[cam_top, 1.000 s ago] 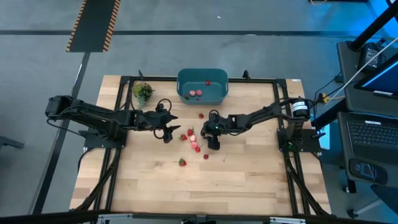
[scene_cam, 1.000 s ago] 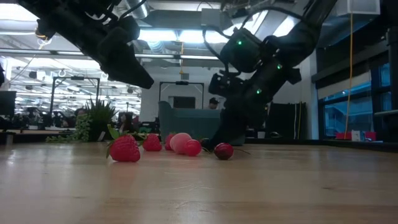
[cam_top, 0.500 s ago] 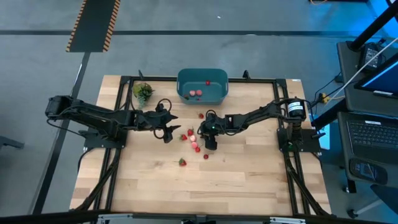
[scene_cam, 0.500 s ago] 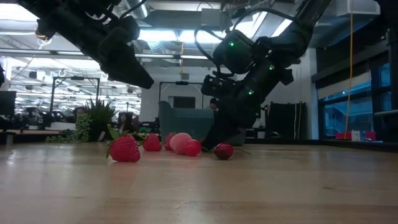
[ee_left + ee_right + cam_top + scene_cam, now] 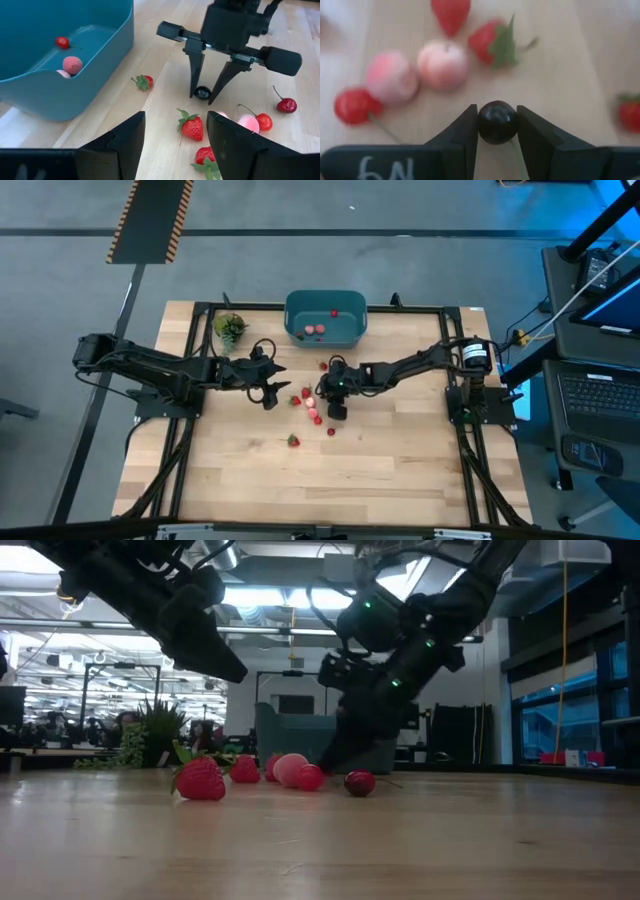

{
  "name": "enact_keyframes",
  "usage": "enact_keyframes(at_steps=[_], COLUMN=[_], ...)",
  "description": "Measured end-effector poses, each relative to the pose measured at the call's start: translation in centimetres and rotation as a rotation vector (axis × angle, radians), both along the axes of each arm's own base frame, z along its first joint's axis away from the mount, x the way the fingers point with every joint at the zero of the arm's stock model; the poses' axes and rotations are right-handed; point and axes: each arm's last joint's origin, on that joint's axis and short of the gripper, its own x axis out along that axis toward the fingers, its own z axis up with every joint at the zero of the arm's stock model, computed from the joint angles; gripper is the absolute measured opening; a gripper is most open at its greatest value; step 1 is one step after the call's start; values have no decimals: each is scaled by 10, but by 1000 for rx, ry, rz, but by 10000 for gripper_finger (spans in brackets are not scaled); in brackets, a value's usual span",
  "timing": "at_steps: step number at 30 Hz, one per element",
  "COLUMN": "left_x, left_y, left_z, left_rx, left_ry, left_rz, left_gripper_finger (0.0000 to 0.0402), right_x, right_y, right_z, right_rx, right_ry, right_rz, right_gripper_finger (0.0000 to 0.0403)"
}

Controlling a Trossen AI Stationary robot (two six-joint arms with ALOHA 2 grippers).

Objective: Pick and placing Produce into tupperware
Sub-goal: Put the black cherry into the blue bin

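The right gripper [image 5: 202, 93] pinched a small dark round fruit [image 5: 497, 121] between its fingers just above the surface [image 5: 400, 470], amid scattered produce [image 5: 191, 126] near the teal tupperware [image 5: 325, 318], while the left gripper [image 5: 272, 386] hovered open just beside the cluster.

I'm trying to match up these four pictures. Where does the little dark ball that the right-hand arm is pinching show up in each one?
High view: hidden under the right gripper.
Low view: hidden behind that gripper.
Left wrist view: dark ball between the fingertips.
Right wrist view: centre, pinched.
Shared landmark: two pale pink fruits nearby.
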Motion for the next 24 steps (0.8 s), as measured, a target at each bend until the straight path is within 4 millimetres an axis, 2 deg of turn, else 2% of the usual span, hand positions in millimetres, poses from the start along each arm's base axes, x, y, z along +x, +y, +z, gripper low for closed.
enact_keyframes(at_steps=[6, 10, 13, 15, 18, 21, 24], left_x=[0, 0, 0, -1, -2, -3, -2], left_y=[0, 0, 0, 0, 0, 0, 0], left_z=[0, 0, -1, -1, -3, -4, -4], left_rx=[0, 1, 1, 1, 1, 1, 0], left_ry=[1, 1, 8, 16, 37, 47, 47], left_rz=[0, 0, 0, -1, -1, 0, 0], left_gripper_finger=[205, 205, 205, 205, 205, 204, 204], right_x=[21, 38, 48, 52, 51, 43, 31], right_y=[-2, -11, -26, -41, -76, -116, -153], right_z=[29, 61, 88, 107, 136, 161, 174], right_rx=[-33, -95, -154, -180, -199, -191, -89], right_ry=[3, -29, -41, -37, -35, -49, -96], right_rz=[33, 66, 62, 41, -20, -105, -134], right_gripper_finger=[116, 119, 118, 118, 119, 119, 118])
